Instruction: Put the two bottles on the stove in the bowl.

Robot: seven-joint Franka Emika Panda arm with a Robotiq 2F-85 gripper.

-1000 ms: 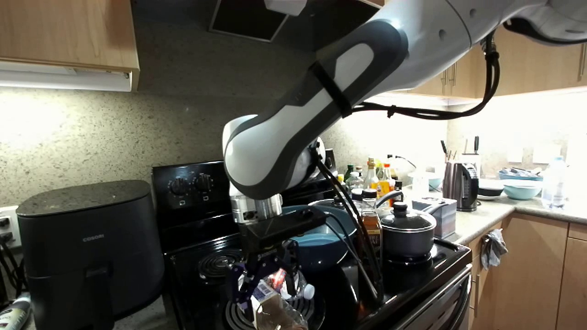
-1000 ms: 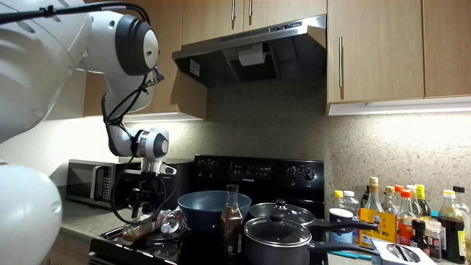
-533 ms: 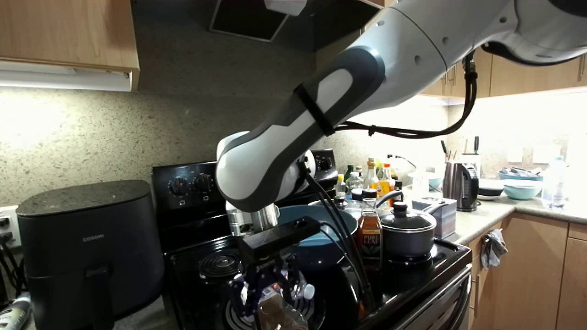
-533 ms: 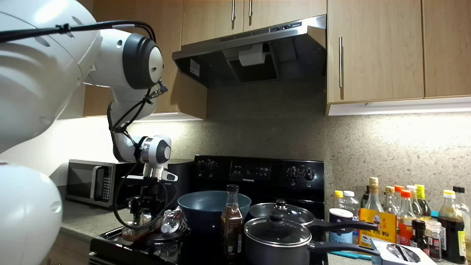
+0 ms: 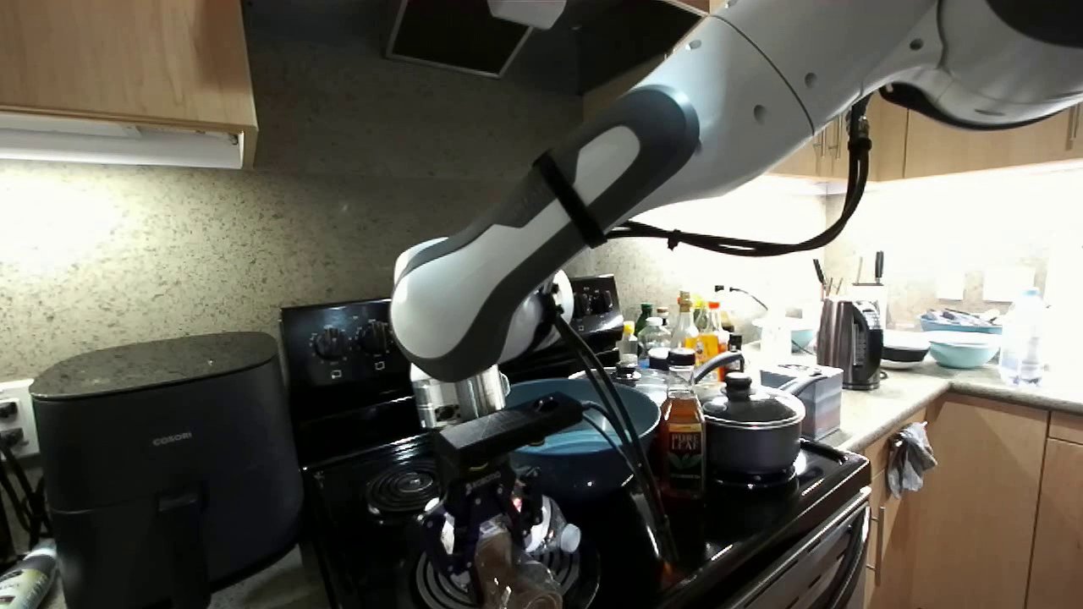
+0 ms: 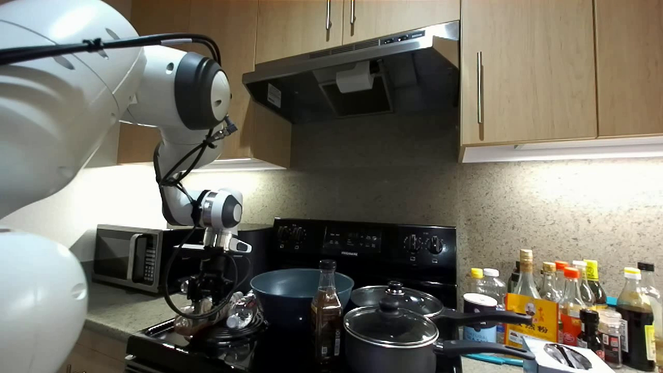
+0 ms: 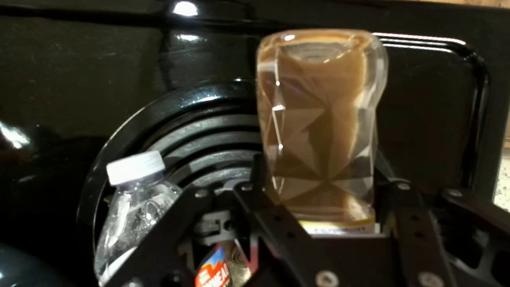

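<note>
The stove [image 5: 757, 518] takes up most of the scene, and the blue bowl [image 6: 282, 303] sits on it. The gripper [image 7: 320, 175] is low over the coil burner [image 7: 223, 137], and an upright tea bottle [image 6: 326, 321] stands just beside the bowl. Jaws look clamped on the sides of the brown bottle [image 7: 318, 127] — so imo we're at the grab for bottle number one. Can't tell if it's clear of the burner. Next move calls for straight up past the bowl's rim, across, lower, let go, without clipping the tea bottle. The white-capped clear bottle [image 7: 137, 215] lies on the burner next to the brown one — probably number two, not picked up yet.
</note>
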